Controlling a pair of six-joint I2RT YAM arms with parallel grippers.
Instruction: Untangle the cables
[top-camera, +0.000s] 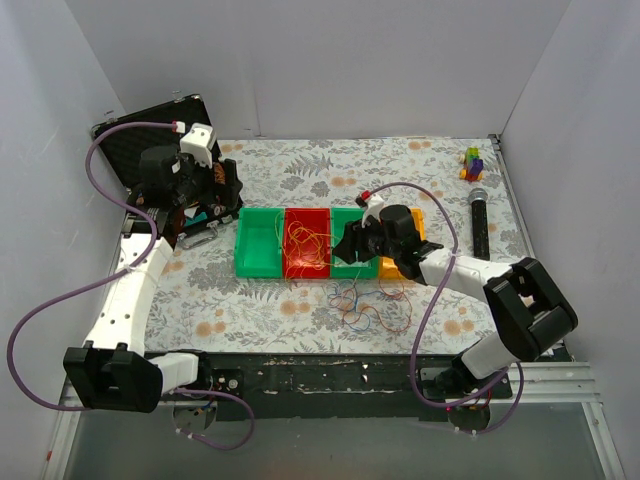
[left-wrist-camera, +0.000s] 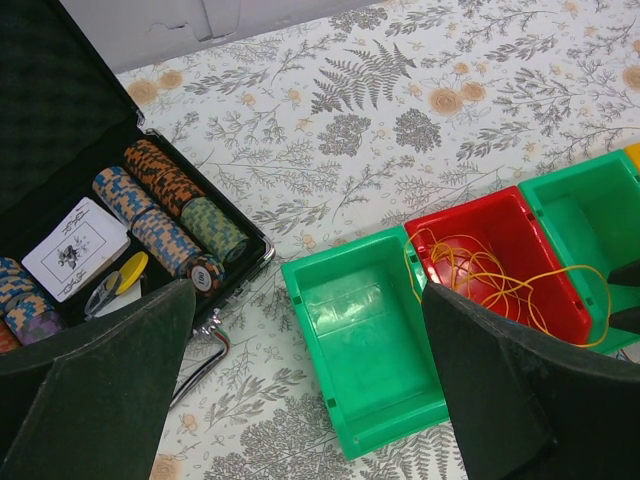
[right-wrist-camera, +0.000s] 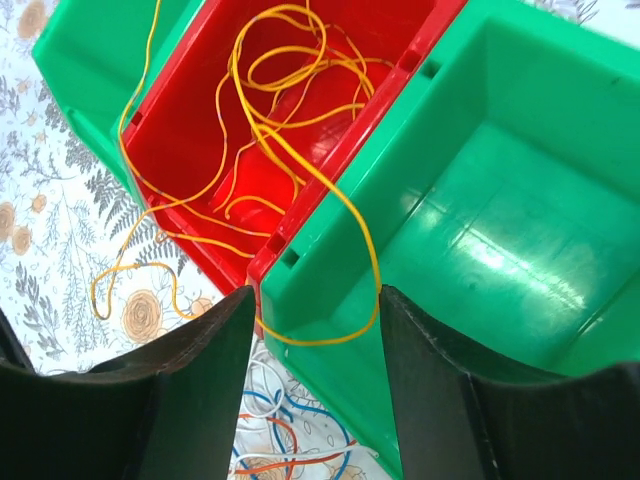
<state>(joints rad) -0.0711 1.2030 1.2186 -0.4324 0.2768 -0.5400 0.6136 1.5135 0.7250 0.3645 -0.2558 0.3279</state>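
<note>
Thin yellow cables (right-wrist-camera: 270, 120) lie coiled in the red bin (top-camera: 307, 243). One yellow loop (right-wrist-camera: 350, 300) hangs over the corner of the green bin (right-wrist-camera: 480, 230) beside it, and a strand trails onto the table. A clump of blue, orange and white cables (top-camera: 368, 305) lies on the table in front of the bins and also shows in the right wrist view (right-wrist-camera: 290, 450). My right gripper (right-wrist-camera: 315, 330) is open above that bin corner, with the hanging loop between its fingers. My left gripper (left-wrist-camera: 300, 400) is open and empty near the open black case.
A yellow bin (top-camera: 398, 266) is partly hidden under my right arm. An open black case (left-wrist-camera: 60, 130) with poker chips (left-wrist-camera: 165, 215) and cards sits at the far left. A microphone (top-camera: 479, 222) and toy blocks (top-camera: 472, 162) lie at the right.
</note>
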